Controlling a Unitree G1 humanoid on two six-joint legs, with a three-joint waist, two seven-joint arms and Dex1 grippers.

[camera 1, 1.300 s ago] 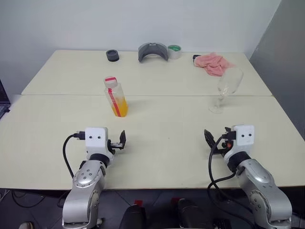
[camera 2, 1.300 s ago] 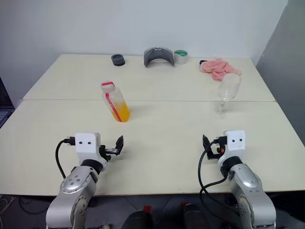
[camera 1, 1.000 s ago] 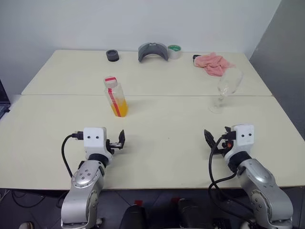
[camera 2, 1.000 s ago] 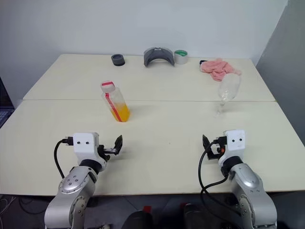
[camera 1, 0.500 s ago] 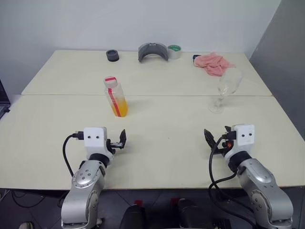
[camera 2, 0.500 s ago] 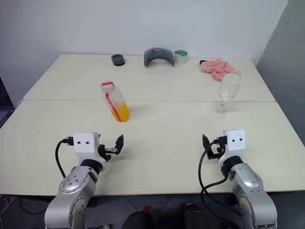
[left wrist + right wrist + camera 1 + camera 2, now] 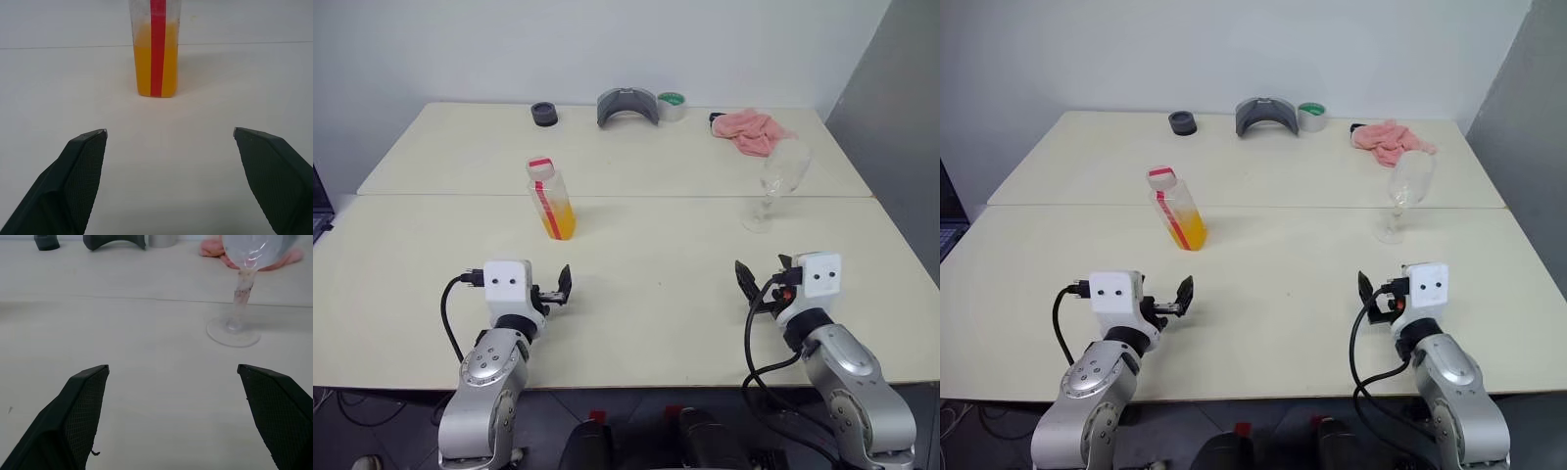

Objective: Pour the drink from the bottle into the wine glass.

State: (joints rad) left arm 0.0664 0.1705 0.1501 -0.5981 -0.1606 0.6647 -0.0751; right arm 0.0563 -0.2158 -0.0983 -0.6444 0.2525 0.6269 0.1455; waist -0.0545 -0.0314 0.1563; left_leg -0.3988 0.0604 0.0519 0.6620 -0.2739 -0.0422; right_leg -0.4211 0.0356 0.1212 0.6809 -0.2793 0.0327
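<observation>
The bottle [image 7: 551, 199] stands upright on the cream table, left of centre, its lower part holding the orange-yellow drink [image 7: 155, 68]; it has a white cap with a red stripe and a red strip down its side. The empty wine glass [image 7: 776, 184] stands upright at the right. My left gripper [image 7: 560, 287] hovers open in front of the bottle, well short of it, with nothing between its fingers [image 7: 80, 169]. My right gripper [image 7: 754, 282] hangs open in front of the glass [image 7: 239, 293], also apart from it and holding nothing.
Along the table's far edge lie a black round cap [image 7: 544, 114], a grey curved holder [image 7: 627, 106], a roll of tape [image 7: 672, 105] and a pink cloth [image 7: 750, 130]. A seam [image 7: 607, 196] crosses the table behind the bottle. A grey wall [image 7: 901, 127] rises on the right.
My right gripper has tipped up very slightly. The bottle, the glass and my left gripper stay where they were.
</observation>
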